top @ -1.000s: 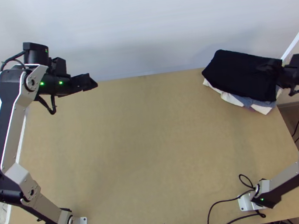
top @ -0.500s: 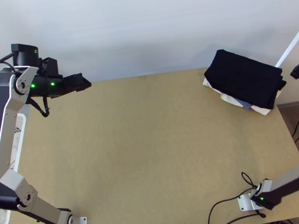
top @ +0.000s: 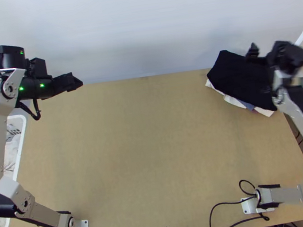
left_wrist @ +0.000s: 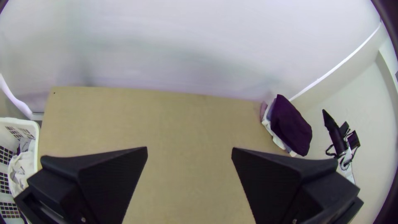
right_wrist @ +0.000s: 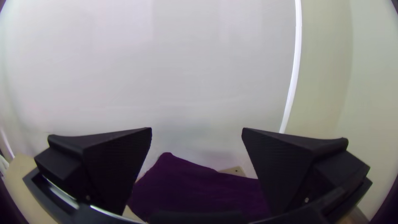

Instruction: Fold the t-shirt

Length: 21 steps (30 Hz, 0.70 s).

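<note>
Right gripper point(top: 252, 49) above the folded black cloth point(top: 236, 75)

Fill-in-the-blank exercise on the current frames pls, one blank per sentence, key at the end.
In the top view, the folded cloth lying over a rumpled white cloth is coloured ____.
The gripper nearer that folded cloth is the ____ one.
The left gripper is ____, not shut.
In the top view, a white plastic basket stands by the ____ side of the light wooden table.

Missing words: black; right; open; left.
</note>
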Each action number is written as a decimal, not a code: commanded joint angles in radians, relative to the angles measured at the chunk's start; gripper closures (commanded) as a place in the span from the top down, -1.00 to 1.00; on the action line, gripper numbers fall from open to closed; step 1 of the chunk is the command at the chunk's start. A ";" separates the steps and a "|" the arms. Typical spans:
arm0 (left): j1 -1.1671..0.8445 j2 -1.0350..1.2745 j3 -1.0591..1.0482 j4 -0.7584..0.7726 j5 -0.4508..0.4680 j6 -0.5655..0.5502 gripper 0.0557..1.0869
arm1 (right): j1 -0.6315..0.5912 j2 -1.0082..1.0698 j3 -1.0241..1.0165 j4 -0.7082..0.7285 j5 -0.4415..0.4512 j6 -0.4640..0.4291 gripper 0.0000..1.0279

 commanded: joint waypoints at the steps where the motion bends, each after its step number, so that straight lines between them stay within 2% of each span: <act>1: 0.027 -0.041 -0.008 -0.014 -0.001 0.016 0.92 | -0.032 0.140 -0.045 0.088 0.057 -0.018 0.91; 3: 0.036 -0.045 -0.008 -0.014 -0.001 0.021 0.92 | -0.070 0.207 -0.054 0.143 0.078 -0.006 0.91; 13: 0.040 -0.050 -0.001 -0.012 -0.001 0.022 0.92 | -0.242 0.442 -0.054 0.155 0.078 0.117 0.91; 16: 0.040 -0.047 0.006 -0.012 -0.001 0.024 0.92 | -0.248 0.431 -0.050 0.146 0.077 0.120 0.91; 21: 0.047 -0.047 0.009 -0.014 -0.001 0.024 0.91 | -0.211 0.272 0.013 0.102 0.077 0.141 0.91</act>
